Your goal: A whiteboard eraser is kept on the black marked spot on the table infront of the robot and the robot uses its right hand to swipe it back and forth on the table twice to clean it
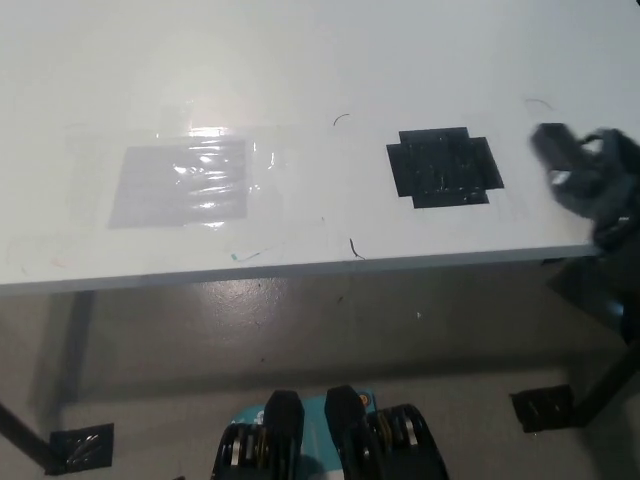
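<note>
The black marked spot [445,168] is a cross-shaped patch of dark tape on the white table [330,60], right of centre. Nothing lies on it. My black right hand [588,180] shows at the table's right end, just right of the mark and apart from it, above the surface near the front edge. It is blurred. The dark lump [550,142] at its upper left is the whiteboard eraser it holds. My left hand is out of the picture.
A shiny grey taped rectangle [180,185] lies on the table's left half. Thin pen strokes [353,248] mark the surface near the front edge [300,268]. Below are the floor, dark table legs [590,385] and tape patches [80,447].
</note>
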`<action>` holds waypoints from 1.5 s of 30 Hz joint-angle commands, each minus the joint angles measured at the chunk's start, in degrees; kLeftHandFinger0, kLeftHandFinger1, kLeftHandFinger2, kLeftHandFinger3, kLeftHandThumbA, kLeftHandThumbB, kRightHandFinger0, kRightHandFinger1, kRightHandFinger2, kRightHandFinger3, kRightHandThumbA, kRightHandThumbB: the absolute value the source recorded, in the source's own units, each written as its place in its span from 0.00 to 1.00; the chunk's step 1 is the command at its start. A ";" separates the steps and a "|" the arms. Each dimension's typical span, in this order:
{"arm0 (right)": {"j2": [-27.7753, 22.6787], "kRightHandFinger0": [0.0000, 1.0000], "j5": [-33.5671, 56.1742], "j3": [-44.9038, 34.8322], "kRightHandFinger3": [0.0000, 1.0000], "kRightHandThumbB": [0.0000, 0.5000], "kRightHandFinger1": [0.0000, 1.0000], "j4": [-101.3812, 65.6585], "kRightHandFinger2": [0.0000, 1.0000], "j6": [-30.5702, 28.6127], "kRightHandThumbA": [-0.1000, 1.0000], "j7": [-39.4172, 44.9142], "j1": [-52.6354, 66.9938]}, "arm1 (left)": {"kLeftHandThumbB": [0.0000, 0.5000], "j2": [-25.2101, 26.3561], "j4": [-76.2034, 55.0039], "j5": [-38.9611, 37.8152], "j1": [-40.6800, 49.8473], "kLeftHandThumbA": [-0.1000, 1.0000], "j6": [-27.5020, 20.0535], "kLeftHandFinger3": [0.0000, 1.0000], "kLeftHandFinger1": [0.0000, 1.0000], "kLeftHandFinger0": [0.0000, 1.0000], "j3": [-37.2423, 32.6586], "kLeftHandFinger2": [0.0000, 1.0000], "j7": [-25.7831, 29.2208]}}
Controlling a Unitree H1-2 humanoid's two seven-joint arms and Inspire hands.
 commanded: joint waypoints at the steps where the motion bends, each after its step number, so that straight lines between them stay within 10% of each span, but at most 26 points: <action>1: 10.46 0.00 -0.21 1.91 0.74 0.33 0.32 1.16 0.68 -1.26 0.00 3.38 -2.33 | 0.79 0.97 -1.21 0.39 0.05 0.76 -1.60 1.00 1.00 1.00 0.23 1.00 0.29; 20: 12.75 0.00 -0.39 2.85 0.78 0.32 0.45 1.74 0.78 -1.21 0.00 4.04 -1.44 | 0.80 1.43 -1.72 -0.44 -0.25 0.77 -1.42 1.00 1.00 1.00 0.60 1.00 0.02; 23: 12.71 0.15 -0.89 3.36 0.86 0.30 0.59 1.59 0.86 -1.25 0.00 3.90 -0.99 | 0.78 1.28 -2.38 -0.01 0.00 0.76 -1.08 1.00 1.00 1.00 0.50 1.00 0.17; 27: 12.09 0.10 -1.23 3.93 0.53 0.30 0.43 1.93 0.54 -1.57 0.00 3.81 -0.27 | 0.80 1.39 -1.88 -0.61 -0.06 0.75 -1.26 1.00 1.00 1.00 0.64 1.00 0.03; 28: 11.84 0.24 -1.65 4.32 0.57 0.34 0.50 2.26 0.56 -0.21 0.15 3.93 -0.48 | 0.79 1.46 -2.07 -0.32 -0.05 0.75 -1.05 1.00 1.00 1.00 0.64 1.00 0.07; 29: 11.59 0.67 -1.69 4.52 1.00 0.48 0.94 2.73 0.96 1.24 0.47 5.95 -0.98 | 0.79 1.44 -2.25 -0.13 -0.12 0.75 -0.96 1.00 1.00 1.00 0.60 1.00 0.11; 31: 10.80 1.00 3.20 0.45 1.00 0.96 1.00 1.95 1.00 -1.01 0.75 10.92 -1.15 | 0.78 1.60 -2.69 0.41 -0.07 0.76 -0.85 1.00 1.00 1.00 0.57 1.00 0.14; 38: 8.75 1.00 14.91 -12.50 1.00 0.96 1.00 -6.96 1.00 -10.39 0.85 17.64 -1.81 | 0.79 1.58 -1.55 -0.09 -0.47 0.76 -1.43 1.00 1.00 1.00 0.64 1.00 0.11; 45: 5.12 1.00 20.84 -18.90 1.00 1.00 1.00 -32.83 1.00 -1.43 0.95 21.48 0.07 | 0.80 1.63 -1.81 0.05 -0.37 0.77 -0.99 1.00 1.00 1.00 0.52 1.00 -0.01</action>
